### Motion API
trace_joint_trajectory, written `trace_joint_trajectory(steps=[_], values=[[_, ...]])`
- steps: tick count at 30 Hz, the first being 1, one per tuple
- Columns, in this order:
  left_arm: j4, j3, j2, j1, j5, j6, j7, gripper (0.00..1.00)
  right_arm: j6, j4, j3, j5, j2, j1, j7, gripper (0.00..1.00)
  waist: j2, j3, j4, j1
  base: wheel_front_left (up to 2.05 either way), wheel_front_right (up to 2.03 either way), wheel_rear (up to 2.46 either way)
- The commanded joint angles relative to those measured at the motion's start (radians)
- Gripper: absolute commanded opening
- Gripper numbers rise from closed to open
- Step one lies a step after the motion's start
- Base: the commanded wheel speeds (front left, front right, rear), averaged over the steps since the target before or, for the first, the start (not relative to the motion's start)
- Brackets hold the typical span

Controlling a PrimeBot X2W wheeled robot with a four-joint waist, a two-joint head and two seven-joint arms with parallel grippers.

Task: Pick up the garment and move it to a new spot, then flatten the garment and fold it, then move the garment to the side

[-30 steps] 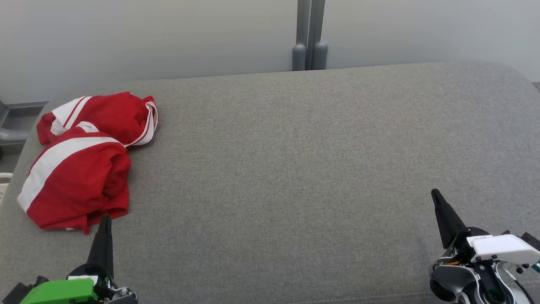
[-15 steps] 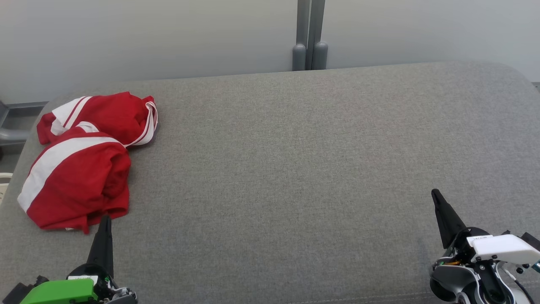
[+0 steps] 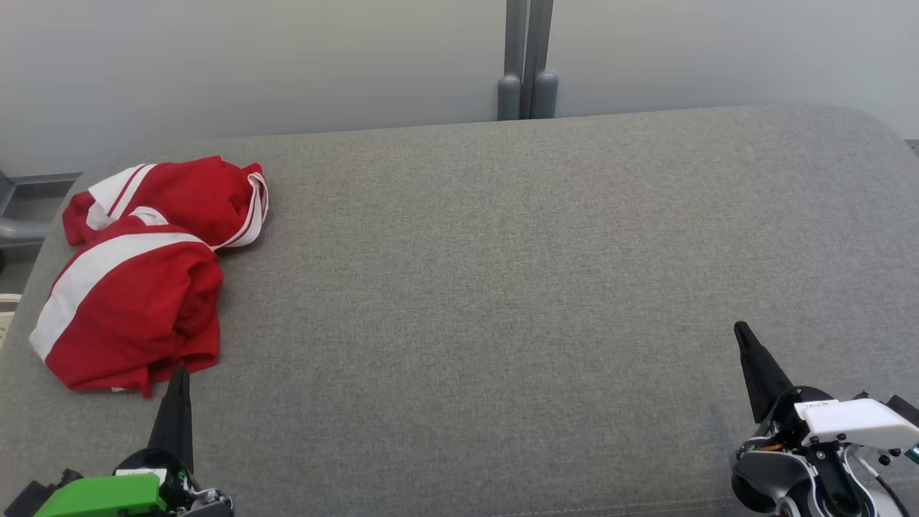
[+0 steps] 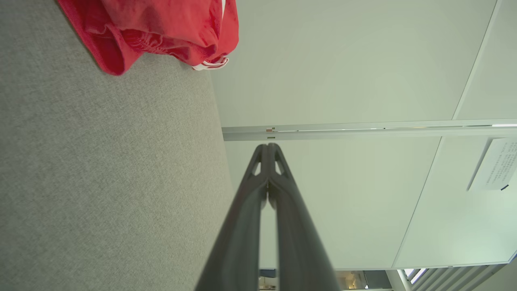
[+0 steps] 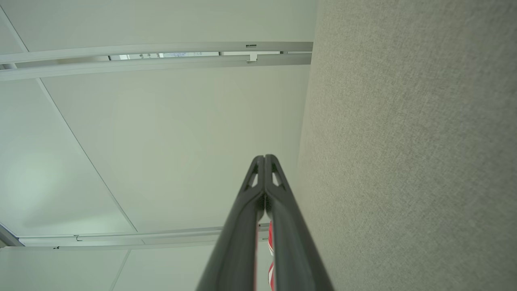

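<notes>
This looks like an office or test room. Pale partition panels (image 3: 287,64) joined by a grey metal post (image 3: 526,57) stand behind the far edge of a grey upholstered surface (image 3: 502,287). A printed paper notice (image 4: 494,163) hangs on one panel.

Head view: I look forward and down on the grey bench (image 3: 502,287), wall (image 3: 287,64) beyond.
Left wrist view: low, close, rolled sideways along my left gripper (image 4: 267,145), bench at left.
Right wrist view: same, along my right gripper (image 5: 264,156), bench at right.
Shared: bench, wall, red garment (image 3: 136,287).
</notes>
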Motion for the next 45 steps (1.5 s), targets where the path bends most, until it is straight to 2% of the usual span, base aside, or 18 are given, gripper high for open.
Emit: trace_joint_trajectory(steps=[1, 2, 11, 17, 30, 45], values=[[0.000, 0.001, 0.000, -0.011, -0.002, -0.006, 0.001, 0.00, 0.000, -0.002, -0.003, -0.006, -0.002, 0.008, 0.004, 0.00, 0.0000, 0.000, 0.000, 0.0000, 0.00, 0.00, 0.00], [0.000, 0.000, 0.000, 0.000, 0.000, 0.000, 0.000, 1.00, 0.000, 0.000, 0.000, 0.000, 0.000, 0.000, 0.000, 1.00, 0.0000, 0.000, 0.000, 0.0000, 0.00, 0.00, 0.00], [0.024, -0.026, -0.005, 0.019, 0.015, 0.002, -0.026, 1.00, 0.000, 0.029, 0.030, -0.013, 0.009, 0.013, -0.030, 1.00, 0.0000, 0.000, 0.000, 0.0000, 0.00, 0.00, 0.00], [0.007, -0.042, -0.005, 0.018, 0.074, 0.009, -0.058, 1.00, 0.000, 0.025, 0.042, -0.062, 0.008, 0.010, -0.066, 1.00, 0.0000, 0.000, 0.000, 0.0000, 0.00, 0.00, 0.00], [-0.043, -0.083, -0.003, -0.005, 0.341, 0.047, -0.108, 1.00, 0.000, -0.043, 0.040, -0.296, 0.007, 0.001, -0.121, 1.00, 0.0000, 0.000, 0.002, 0.0000, 0.00, 0.00, 0.00], [-0.072, -0.119, 0.010, -0.007, 0.708, 0.085, -0.161, 1.00, 0.000, -0.106, 0.083, -0.624, 0.005, 0.007, -0.181, 1.00, 0.0000, 0.001, 0.004, 0.0000, 0.00, 0.00, 0.00]])
